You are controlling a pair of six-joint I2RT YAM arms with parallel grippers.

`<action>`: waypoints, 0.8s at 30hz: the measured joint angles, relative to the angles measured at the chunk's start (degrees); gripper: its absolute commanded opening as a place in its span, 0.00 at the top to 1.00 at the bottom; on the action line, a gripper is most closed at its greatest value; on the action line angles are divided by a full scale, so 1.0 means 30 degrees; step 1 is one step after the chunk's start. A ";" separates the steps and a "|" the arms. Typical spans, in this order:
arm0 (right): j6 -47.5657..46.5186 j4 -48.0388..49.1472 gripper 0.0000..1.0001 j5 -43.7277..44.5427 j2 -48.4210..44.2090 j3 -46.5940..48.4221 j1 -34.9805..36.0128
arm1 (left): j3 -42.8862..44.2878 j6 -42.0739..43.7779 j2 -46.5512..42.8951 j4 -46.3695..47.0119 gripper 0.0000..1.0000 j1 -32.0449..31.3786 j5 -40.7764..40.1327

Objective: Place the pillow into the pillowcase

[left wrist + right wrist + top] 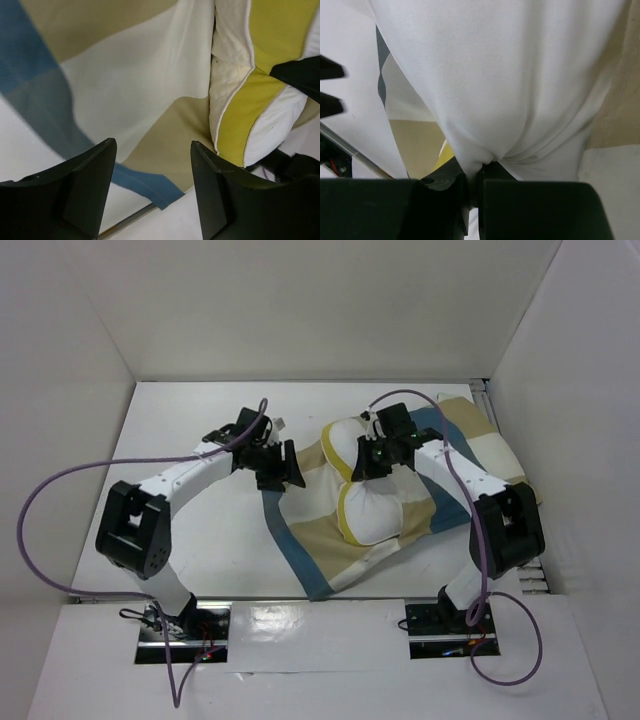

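Overhead, we see the pillow (378,510) bunched on top of the pillowcase (305,550), right of centre on the table (220,550). The right wrist view shows the right end effector (474,175) clamped on its white fabric. Left wrist view: left end effector (152,150) fingers apart, over checked cloth beside the pillow.

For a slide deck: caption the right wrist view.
The right fingers pinch a fold of the white pillow, checked pillowcase beneath it.
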 measured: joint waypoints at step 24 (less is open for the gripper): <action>0.3126 -0.3191 0.01 1.5198 0.5807 0.4204 0.7475 | -0.1916 -0.3002 0.5180 0.3060 1.00 0.0481 0.1297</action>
